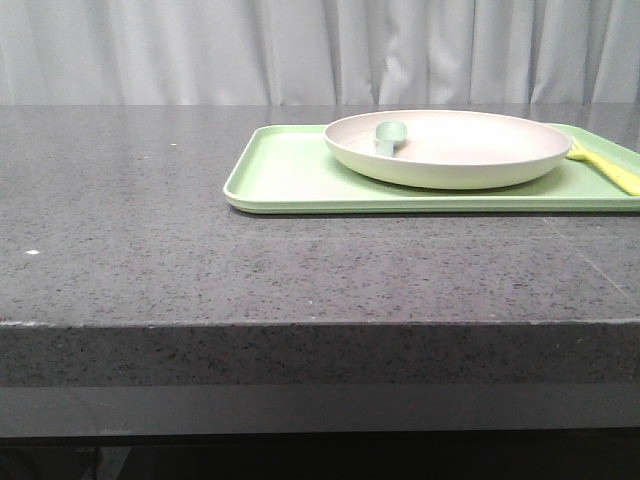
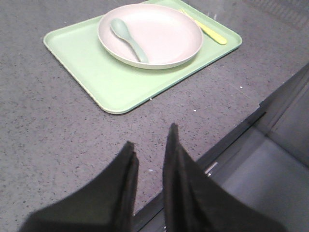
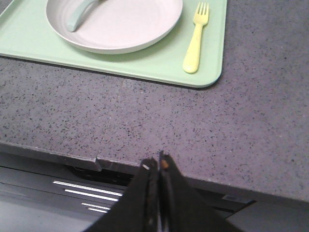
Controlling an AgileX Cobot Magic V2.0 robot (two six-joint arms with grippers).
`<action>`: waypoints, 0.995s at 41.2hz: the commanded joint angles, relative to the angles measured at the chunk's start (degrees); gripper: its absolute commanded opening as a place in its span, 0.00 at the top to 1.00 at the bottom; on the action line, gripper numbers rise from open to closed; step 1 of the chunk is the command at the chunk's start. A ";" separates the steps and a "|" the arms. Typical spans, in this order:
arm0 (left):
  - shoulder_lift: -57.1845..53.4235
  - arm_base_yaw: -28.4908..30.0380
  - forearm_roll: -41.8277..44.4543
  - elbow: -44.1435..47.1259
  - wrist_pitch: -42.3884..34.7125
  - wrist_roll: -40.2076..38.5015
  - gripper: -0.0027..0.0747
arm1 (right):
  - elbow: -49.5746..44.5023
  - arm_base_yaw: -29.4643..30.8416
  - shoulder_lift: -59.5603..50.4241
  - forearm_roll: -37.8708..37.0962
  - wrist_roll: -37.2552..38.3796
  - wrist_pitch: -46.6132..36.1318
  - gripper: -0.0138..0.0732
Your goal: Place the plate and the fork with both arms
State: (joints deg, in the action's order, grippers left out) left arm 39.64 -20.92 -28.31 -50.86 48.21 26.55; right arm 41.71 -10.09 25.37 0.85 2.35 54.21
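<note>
The cream-white plate [image 1: 450, 147] sits on a light-green tray [image 1: 290, 175] at the right of the table; it also shows in the left wrist view [image 2: 159, 36] and the right wrist view [image 3: 120, 21]. The pale-yellow fork [image 1: 607, 165] lies on the tray to the plate's right, also in the left wrist view [image 2: 205, 28] and the right wrist view [image 3: 195, 41]. My left gripper [image 2: 150, 137] is open and empty above the table's front edge, well short of the tray. My right gripper [image 3: 158, 163] is shut and empty over the front edge, short of the fork. Neither gripper shows in the front view.
A grey-green spoon [image 2: 129, 38] lies in the plate, also seen in the front view [image 1: 388, 136]. The dark speckled tabletop [image 1: 150, 220] stretches left of the tray [image 2: 111, 82]. A white curtain [image 1: 320, 50] hangs behind the table.
</note>
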 commanded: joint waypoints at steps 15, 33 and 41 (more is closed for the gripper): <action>0.23 0.08 10.84 -1.20 -7.01 -14.73 0.99 | 1.23 -0.04 0.36 0.53 0.01 -6.43 0.92; -2.15 0.43 10.63 0.24 -7.96 -14.73 0.99 | 1.23 -0.04 0.36 0.53 0.01 -6.37 0.92; -12.25 8.62 16.83 8.93 -16.65 -14.73 0.99 | 1.23 -0.04 0.36 0.53 0.01 -6.35 0.92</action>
State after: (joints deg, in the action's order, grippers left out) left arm 31.08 -15.40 -12.81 -44.18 39.36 12.56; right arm 41.57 -10.09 25.37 1.30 2.43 52.05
